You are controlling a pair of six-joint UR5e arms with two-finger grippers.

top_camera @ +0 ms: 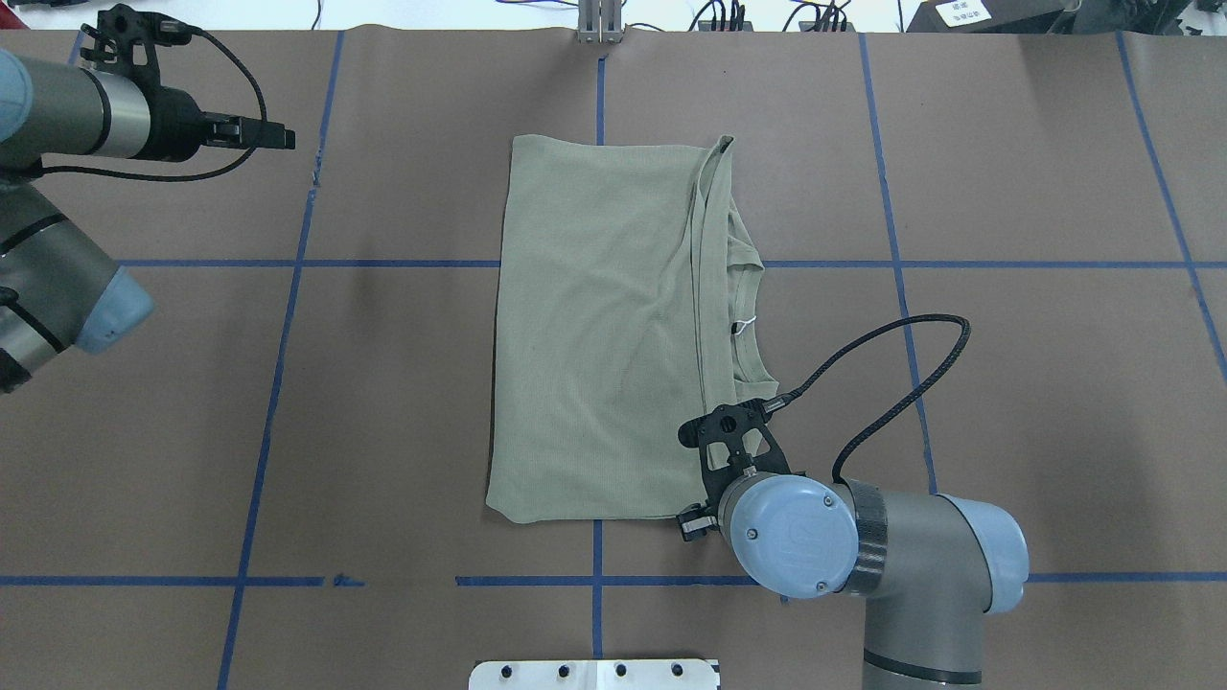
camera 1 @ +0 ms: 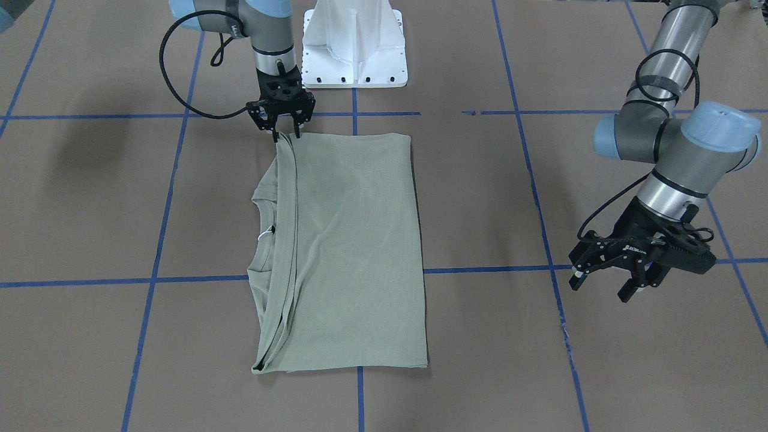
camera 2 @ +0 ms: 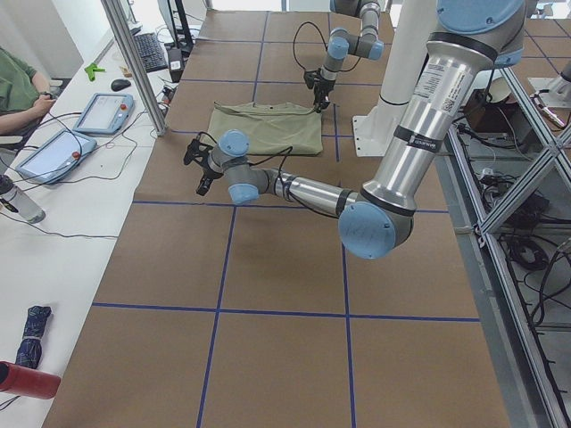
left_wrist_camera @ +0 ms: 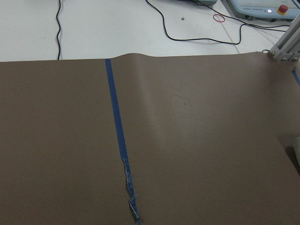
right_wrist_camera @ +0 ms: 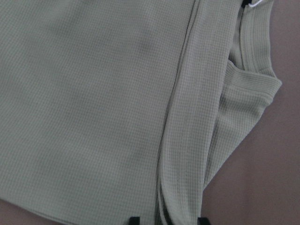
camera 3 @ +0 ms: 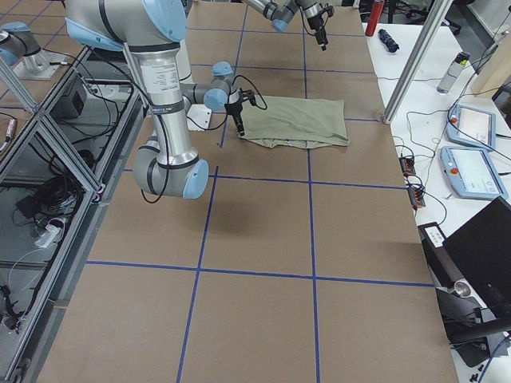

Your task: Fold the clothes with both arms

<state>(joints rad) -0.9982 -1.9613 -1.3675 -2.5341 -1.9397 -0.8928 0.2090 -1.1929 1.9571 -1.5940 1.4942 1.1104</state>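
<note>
Seen from overhead, the right arm's wrist cap [top_camera: 791, 537] hides most of the right gripper [camera 1: 287, 135] at the shirt [top_camera: 594, 326] corner nearest the table's robot-side edge. The right wrist view cuts its fingertips [right_wrist_camera: 134, 221] off at the bottom edge. The shirt's sleeves are folded out of sight. In the left-end view a person [camera 2: 18, 89] is cropped by the frame edge.
</note>
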